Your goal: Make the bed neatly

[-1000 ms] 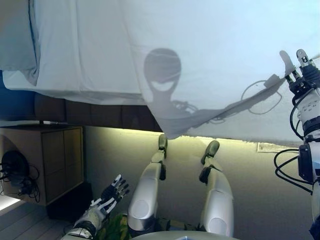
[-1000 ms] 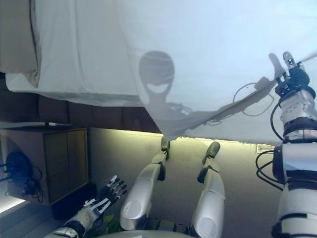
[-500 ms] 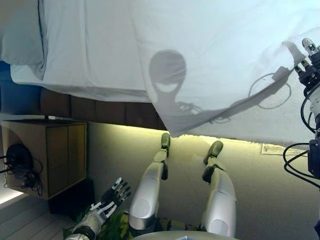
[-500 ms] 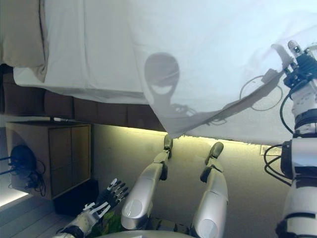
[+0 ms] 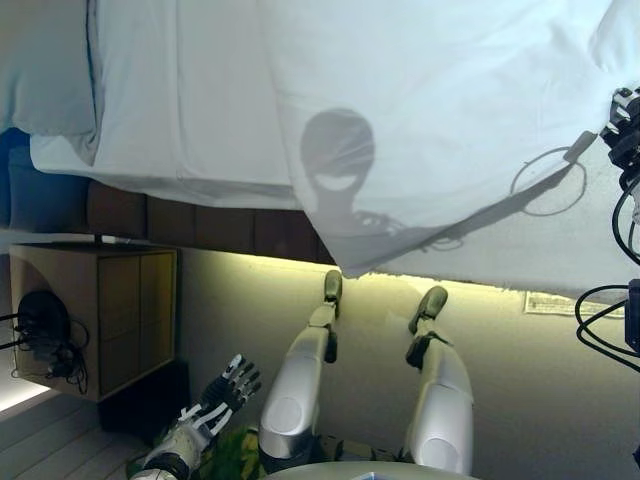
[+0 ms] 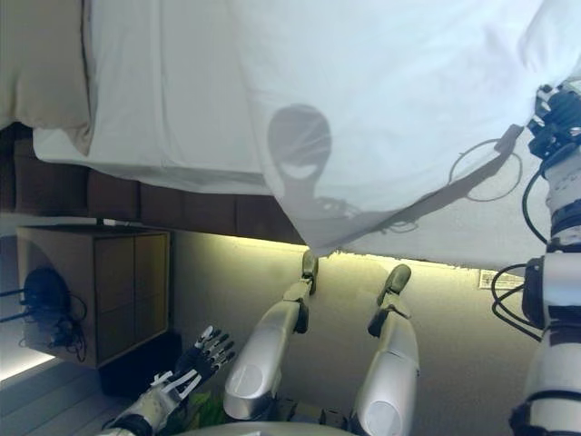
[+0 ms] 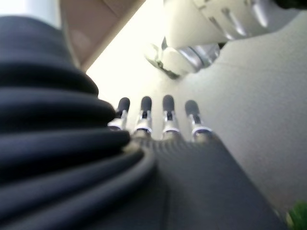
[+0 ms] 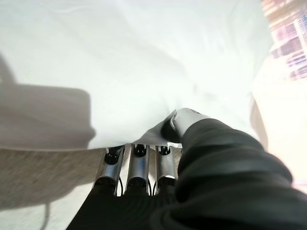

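A white duvet [image 5: 450, 100] lies over the bed and its near edge hangs past the bedside. A white sheet [image 5: 180, 100] shows bare to its left, with a pillow [image 5: 45, 60] at the far left. My right hand [image 6: 554, 118] is at the duvet's right edge. In the right wrist view my right hand [image 8: 184, 122] has its thumb pressed on a fold of the duvet [image 8: 158, 57] against the curled fingers [image 8: 139, 163]. My left hand [image 5: 218, 392] hangs low beside the bed, open and empty; it also shows in the left wrist view [image 7: 158, 115].
The dark brown bed frame [image 5: 200, 228] runs under the mattress, with a lit strip below it. A wooden nightstand [image 5: 100, 305] stands at the left, with a black device and cables [image 5: 40, 330] on top of it. Green leaves [image 5: 235, 455] show at the bottom.
My right hand has moved to the right along the duvet's edge and closed on the cloth. The view has shifted slightly. My left hand has stayed low.
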Motion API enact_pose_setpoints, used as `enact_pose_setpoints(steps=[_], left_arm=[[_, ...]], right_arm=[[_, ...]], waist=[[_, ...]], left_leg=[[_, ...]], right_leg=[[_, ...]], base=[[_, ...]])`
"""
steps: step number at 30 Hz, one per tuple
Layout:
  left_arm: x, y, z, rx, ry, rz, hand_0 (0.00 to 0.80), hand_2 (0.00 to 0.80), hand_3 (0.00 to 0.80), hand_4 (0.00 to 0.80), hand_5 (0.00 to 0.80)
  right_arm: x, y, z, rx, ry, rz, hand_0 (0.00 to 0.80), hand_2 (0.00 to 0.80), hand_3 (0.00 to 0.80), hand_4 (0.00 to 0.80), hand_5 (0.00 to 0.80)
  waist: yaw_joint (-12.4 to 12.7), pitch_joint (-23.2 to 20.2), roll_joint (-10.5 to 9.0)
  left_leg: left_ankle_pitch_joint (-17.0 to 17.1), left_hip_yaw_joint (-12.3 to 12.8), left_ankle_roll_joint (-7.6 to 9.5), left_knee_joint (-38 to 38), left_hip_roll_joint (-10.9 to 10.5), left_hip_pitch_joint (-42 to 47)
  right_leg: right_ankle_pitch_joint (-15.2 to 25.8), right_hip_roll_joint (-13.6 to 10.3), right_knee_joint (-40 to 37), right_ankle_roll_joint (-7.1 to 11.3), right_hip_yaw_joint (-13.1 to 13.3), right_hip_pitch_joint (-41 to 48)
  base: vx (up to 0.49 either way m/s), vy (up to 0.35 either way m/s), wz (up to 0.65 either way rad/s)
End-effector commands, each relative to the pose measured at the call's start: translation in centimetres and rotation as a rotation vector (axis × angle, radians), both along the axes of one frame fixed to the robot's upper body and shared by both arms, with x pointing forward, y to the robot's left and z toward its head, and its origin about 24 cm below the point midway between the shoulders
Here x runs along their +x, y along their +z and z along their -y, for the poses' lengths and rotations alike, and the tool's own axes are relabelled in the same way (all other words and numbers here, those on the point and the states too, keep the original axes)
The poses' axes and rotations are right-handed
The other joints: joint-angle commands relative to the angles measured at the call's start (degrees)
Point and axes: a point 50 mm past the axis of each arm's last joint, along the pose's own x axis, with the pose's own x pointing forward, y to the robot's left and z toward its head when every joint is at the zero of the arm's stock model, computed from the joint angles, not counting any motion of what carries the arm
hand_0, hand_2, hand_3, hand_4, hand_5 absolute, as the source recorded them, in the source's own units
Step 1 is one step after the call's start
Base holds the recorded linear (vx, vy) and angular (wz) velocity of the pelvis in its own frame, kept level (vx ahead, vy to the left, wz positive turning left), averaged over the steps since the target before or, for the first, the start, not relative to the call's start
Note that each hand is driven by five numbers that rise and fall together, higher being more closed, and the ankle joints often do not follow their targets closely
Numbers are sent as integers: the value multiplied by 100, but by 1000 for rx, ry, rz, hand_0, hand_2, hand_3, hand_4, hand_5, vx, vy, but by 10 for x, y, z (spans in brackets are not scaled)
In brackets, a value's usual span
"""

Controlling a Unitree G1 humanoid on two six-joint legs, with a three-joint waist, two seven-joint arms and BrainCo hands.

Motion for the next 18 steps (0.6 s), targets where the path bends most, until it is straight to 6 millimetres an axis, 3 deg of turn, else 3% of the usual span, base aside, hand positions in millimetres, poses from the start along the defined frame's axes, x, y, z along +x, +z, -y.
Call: enact_pose_setpoints(steps=[1,4,8,10,13,18], left_arm=[[-21,2,-31,33,104,-3,0,0,0,0,0],[3,21,-44,3,222,154,0,0,0,0,0],[57,72,-58,-23,219,446,0,0,0,0,0],[80,96,-53,-54,165,575,0,0,0,0,0],[99,116,-43,-97,48,710,0,0,0,0,0],[120,131,-11,-193,-187,764,0,0,0,0,0]], right_arm=[[-5,31,1,-115,47,82,800,800,800,800,800],[-4,18,0,-90,65,53,800,800,800,800,800],[-4,-12,-1,-38,80,19,800,800,800,800,800],[-5,-22,-2,-20,95,4,800,800,800,800,800],[-4,-32,-4,-24,124,-38,800,800,800,800,800],[3,-43,-17,-28,192,-107,800,800,800,800,800]], waist=[[26,-137,26],[18,-261,-64],[-1,-449,-280],[-36,-551,-353],[-86,-677,-406],[-240,-954,-478]], left_leg=[[-30,-107,-220,-182,229,74],[67,-38,-224,-310,276,297],[30,2,-252,-469,328,719],[26,29,-254,-565,344,941],[28,65,-261,-689,349,1202],[11,182,-271,-788,358,1549]], right_leg=[[-661,-12,482,300,-104,207],[-440,35,152,297,-196,505],[-293,74,-266,366,-274,1039],[-213,103,-498,382,-298,1325],[-102,127,-803,403,-306,1675],[99,153,-1233,451,-280,2144]], base=[[22,38,2],[-54,29,2],[43,-39,5],[19,-9,2],[4,2,-1],[32,60,1]])
